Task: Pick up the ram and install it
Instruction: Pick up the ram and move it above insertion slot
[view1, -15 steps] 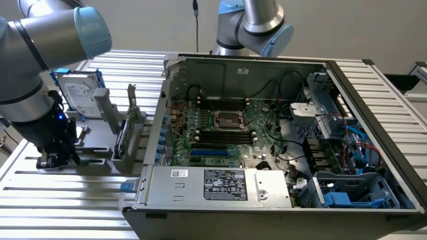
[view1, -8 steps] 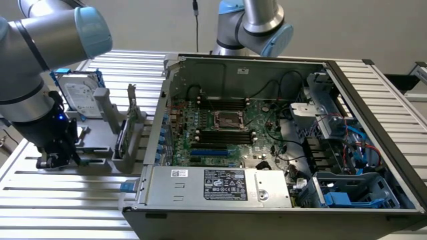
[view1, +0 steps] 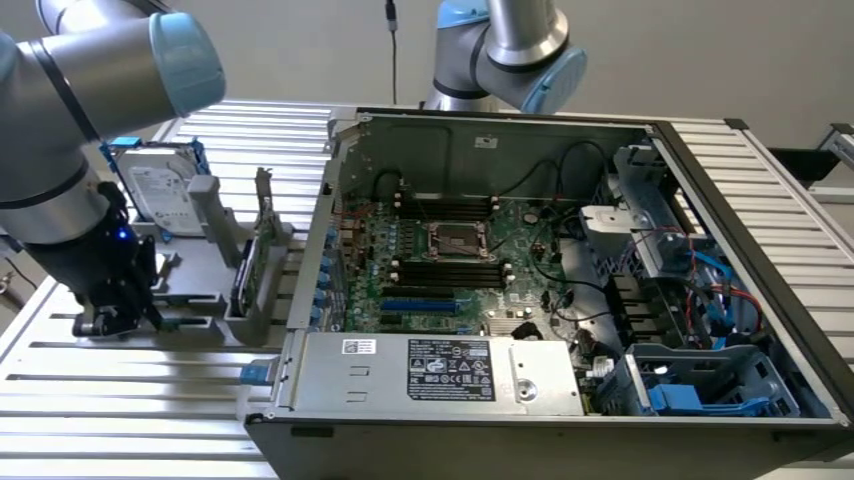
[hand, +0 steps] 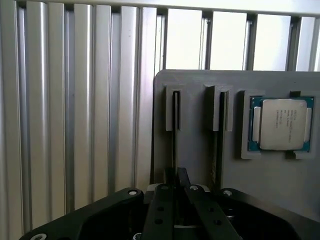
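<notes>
The ram (hand: 175, 135) stands on edge in a slot of the grey holder plate (hand: 195, 150), so it appears as a thin dark strip. My gripper (hand: 176, 174) sits over the middle of that strip, its fingers drawn together on either side of it. In the exterior view the gripper (view1: 118, 315) is low on the grey holder (view1: 200, 300) at the exterior view's left, away from the open computer case (view1: 534, 270). The motherboard's black slots (view1: 451, 268) lie beside the processor socket (view1: 454, 240).
A second thin stick (hand: 218, 145) stands in the neighbouring slot, and a square silver processor chip (hand: 281, 123) lies in its recess. A hard drive (view1: 160, 190) and upright cards (view1: 247, 270) sit on the holder. Another arm (view1: 514, 50) stands behind the case. The table (hand: 75, 125) is ribbed aluminium.
</notes>
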